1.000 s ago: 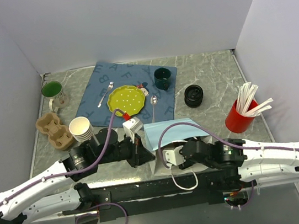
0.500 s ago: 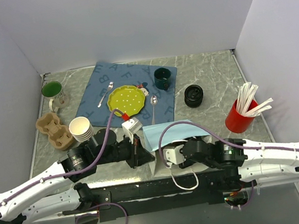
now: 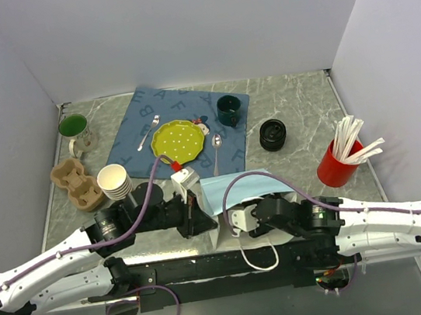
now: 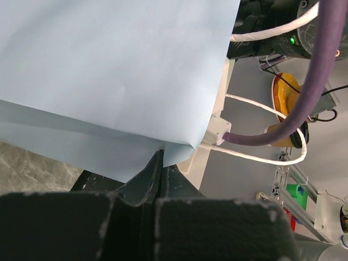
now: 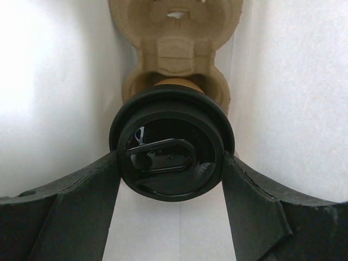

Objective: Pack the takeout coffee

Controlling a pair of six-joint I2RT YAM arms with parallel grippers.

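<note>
The grey marbled counter carries a pale blue paper bag lying on its side at the near centre, its mouth towards the arms' bases. It lies flat, in my judgement, so that the coffee can be slid in from the side rather than lowered from above.

The left arm reaches in from the left. Its jaws are clenched on the bag's near left edge, pinching the paper at the fold, as the left wrist view shows. That grip most likely serves to hold the mouth open and stop the bag from sliding away.

The right arm comes from the right with its wrist at the bag's mouth and its jaws inside.

In the right wrist view a moulded pulp carrier lies on the bag's white inner wall, far end deep in the bag.

The takeout coffee sits at the carrier's nearest pocket, inside the bag. The right jaws grasp it, one finger pressed against each side of its black lid. Only a sliver of the brown cup shows behind the lid. Whether its base is fully seated in the pocket cannot be told from this angle, so letting go now could be premature.
</note>
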